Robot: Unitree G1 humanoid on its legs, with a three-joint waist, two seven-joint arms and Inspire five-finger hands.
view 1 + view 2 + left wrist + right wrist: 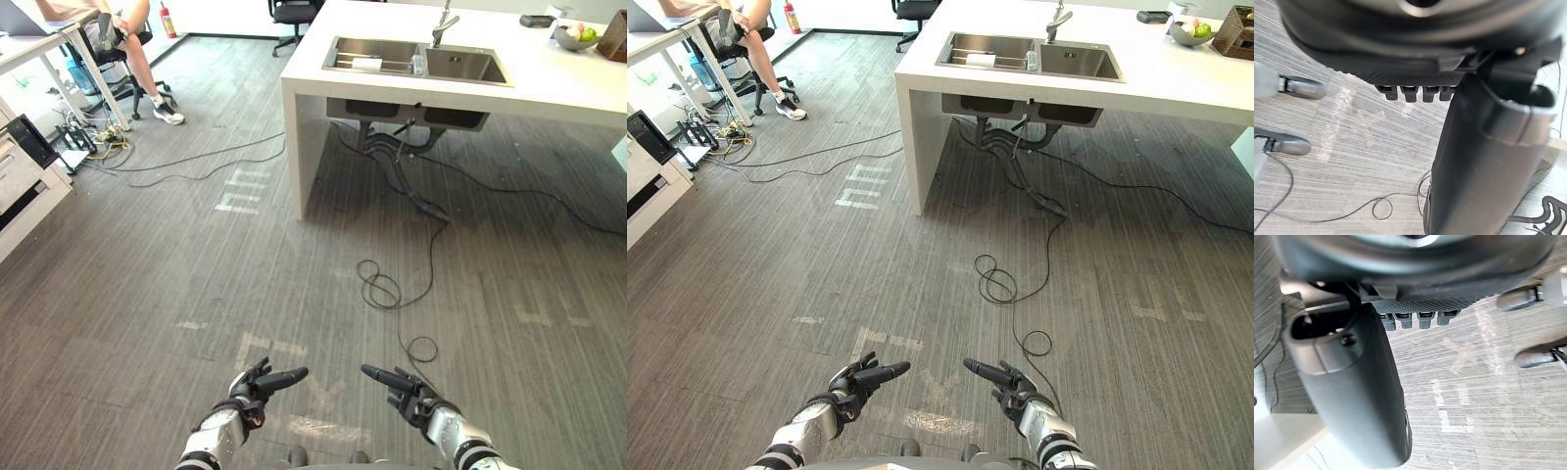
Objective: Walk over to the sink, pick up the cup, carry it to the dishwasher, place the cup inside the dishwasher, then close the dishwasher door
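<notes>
**A:** Where's it at?

**B:** Mid-floor, well short of the counter (323,93). Left hand (257,384) is low in front, fingers loose & spread, thumb pointing inward, holding nothing. Right hand (407,390) same, mirror img.

**A:** What could go wrong?

**B:** L to R: person (132,39) seated by the desk (29,44), feet out but well off the path, prob fine. Cable (186,160) trails across the floor toward the counter, so a foot could snag it if the walk drifts left. Then the counter corner: come in too close & an arm bumps the edge. Cup sits near the tap (441,24), so a clumsy reach could tip it into a basin.

**A:** Cup's where, exactly?

**B:** Looks like the small clear cup (418,65) on the strip btw the two basins of the sink (329,57). Too small to be sure.

**A:** Anything in stuff?

**B:** Left basin (387,47): a white flat thing (367,64). Far right, bowl (563,41) w/ fruit (588,33), green & pinkish. Basket (617,37) at the edge, can't see inside.
</notes>
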